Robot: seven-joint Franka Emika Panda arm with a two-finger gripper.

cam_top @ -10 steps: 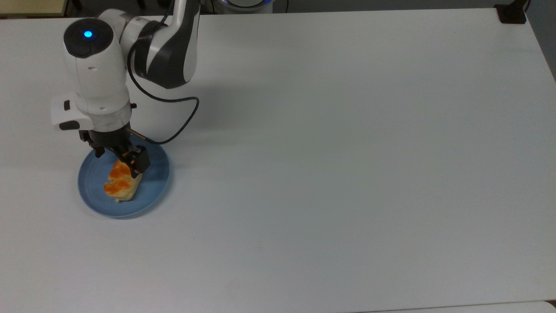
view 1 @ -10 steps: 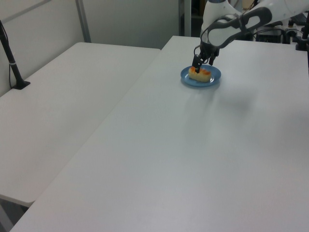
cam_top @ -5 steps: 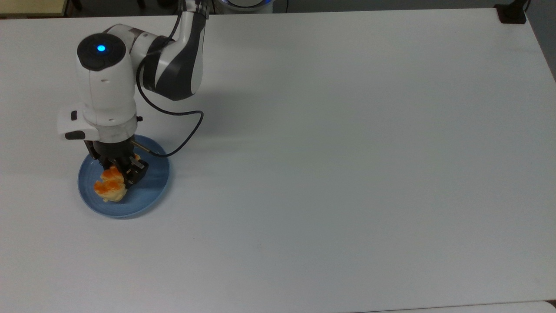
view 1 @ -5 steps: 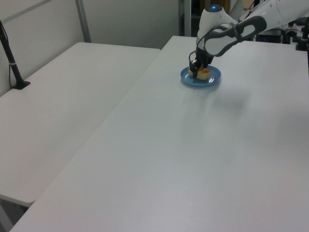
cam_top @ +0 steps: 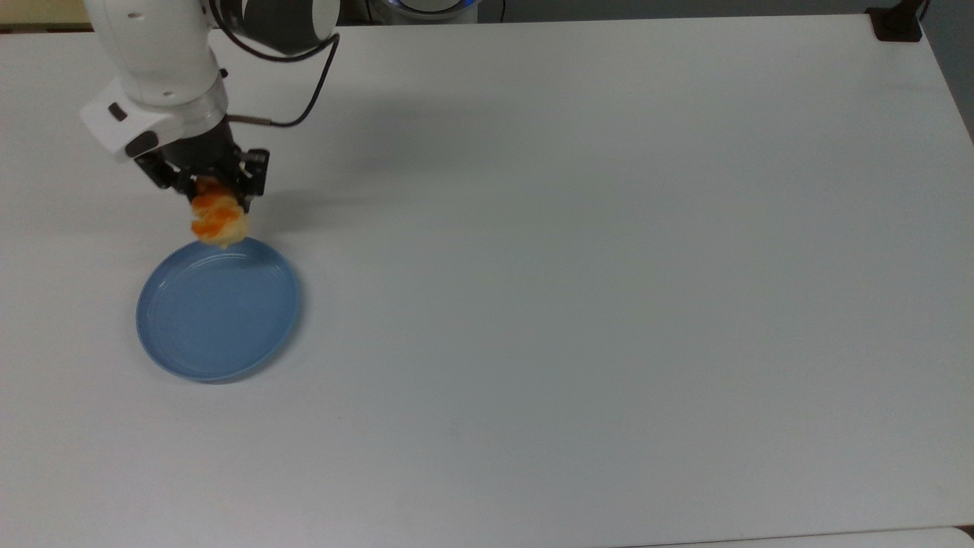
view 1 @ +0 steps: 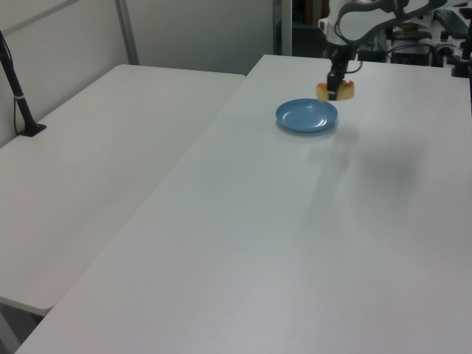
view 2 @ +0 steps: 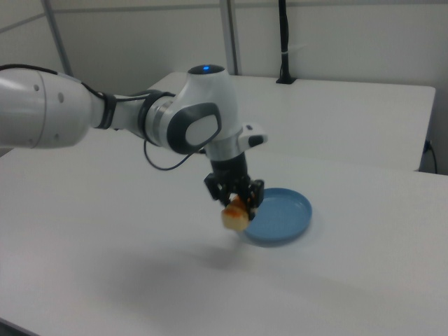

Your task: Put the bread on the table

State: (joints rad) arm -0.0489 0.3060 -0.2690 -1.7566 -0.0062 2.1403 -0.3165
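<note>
Now carrying the bread (cam_top: 218, 219) off the plate (cam_top: 218, 318), where it was lying a second ago: pinching it in the gripper (cam_top: 213, 183), hanging it in the air just past the plate's far rim in the top view. Leaving only the set-down. Facing wide bare table (cam_top: 609, 266) to the top view's right, well away from every edge.

The top view looks steeply down over the table (cam_top: 609, 266). The left view looks along it from far off, the right view from nearer; all share the plate (cam_top: 217, 312).
</note>
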